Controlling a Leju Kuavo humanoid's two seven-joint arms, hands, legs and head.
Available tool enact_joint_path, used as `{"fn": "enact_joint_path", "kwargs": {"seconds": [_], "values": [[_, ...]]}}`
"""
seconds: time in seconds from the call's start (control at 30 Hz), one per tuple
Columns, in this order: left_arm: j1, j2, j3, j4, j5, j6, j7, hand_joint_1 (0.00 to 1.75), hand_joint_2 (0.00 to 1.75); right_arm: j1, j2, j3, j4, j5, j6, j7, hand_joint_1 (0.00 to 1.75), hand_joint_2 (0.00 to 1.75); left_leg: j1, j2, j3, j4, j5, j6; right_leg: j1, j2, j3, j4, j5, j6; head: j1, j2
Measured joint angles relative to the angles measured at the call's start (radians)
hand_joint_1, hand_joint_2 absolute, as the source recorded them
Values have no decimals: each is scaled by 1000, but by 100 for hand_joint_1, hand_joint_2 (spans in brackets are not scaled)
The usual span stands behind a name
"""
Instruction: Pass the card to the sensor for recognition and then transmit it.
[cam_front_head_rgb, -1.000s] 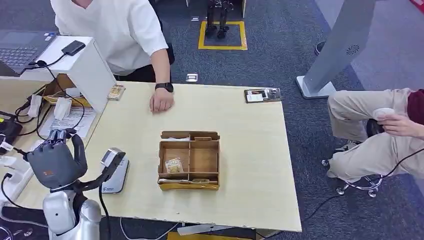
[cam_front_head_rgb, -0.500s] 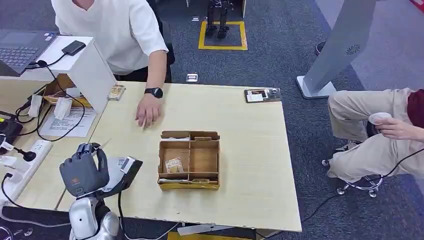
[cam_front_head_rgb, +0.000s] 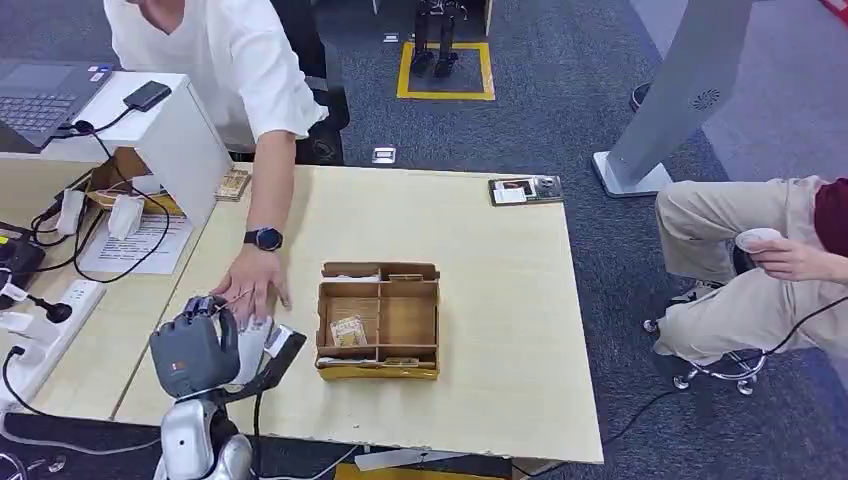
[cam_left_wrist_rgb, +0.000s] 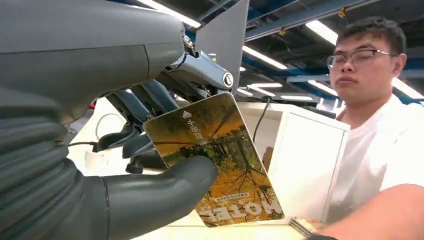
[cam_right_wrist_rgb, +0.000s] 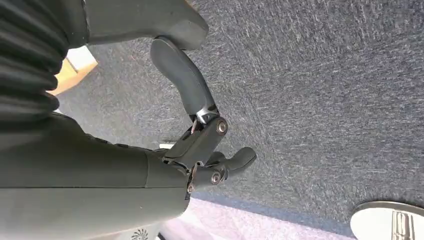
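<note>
1. The left hand (cam_front_head_rgb: 195, 350) is raised over the near left part of the worktop (cam_front_head_rgb: 480, 330), its back facing the head camera.
2. In the left wrist view the left hand (cam_left_wrist_rgb: 107, 150) pinches the card (cam_left_wrist_rgb: 215, 160) between its thick thumb and its darker fingers (cam_left_wrist_rgb: 145, 100). The card is printed with autumn trees and the word HOTEL.
3. The card stands upright in the grasp, one edge down toward the worktop.
4. The sensor (cam_front_head_rgb: 262, 350), a flat white device, sits on the worktop just right of the left hand and is partly hidden by it.
5. A person in a white shirt (cam_front_head_rgb: 225, 60) leans over the far left edge of the worktop. Their hand (cam_front_head_rgb: 250, 285), with a dark watch (cam_front_head_rgb: 264, 239) on the wrist, reaches down to the left hand's fingertips and the sensor.
6. A brown box (cam_front_head_rgb: 380, 320) with compartments sits mid-worktop, right of the sensor. A small card lies in its near left compartment.
7. The right hand (cam_right_wrist_rgb: 200, 135) hangs over grey carpet (cam_right_wrist_rgb: 325, 90), grasping nothing, its fingers bent but apart.
8. A dark tray (cam_front_head_rgb: 526, 189) lies at the far right corner of the worktop.
9. A second person (cam_front_head_rgb: 760, 260) sits to the right, well apart from the worktop, holding a small white thing.
</note>
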Motion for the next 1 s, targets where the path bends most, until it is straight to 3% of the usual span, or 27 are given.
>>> {"fn": "enact_joint_path", "kwargs": {"seconds": [0.33,0.8,1.0], "values": [[0,23,-39,29,0,0,91,175,175,0,0,-1,0,2,0,0,0,175,0,0,0,0,0,0,0,0,0,0,0,0,0,0],[-3,70,-89,106,0,0,136,175,175,0,0,-2,0,4,0,0,0,175,0,0,0,0,0,0,0,0,0,0,0,0,0,0],[-21,71,-134,193,0,0,183,175,175,0,0,-7,0,5,0,-2,0,175,0,0,0,0,0,0,0,0,0,0,0,0,0,0]]}}
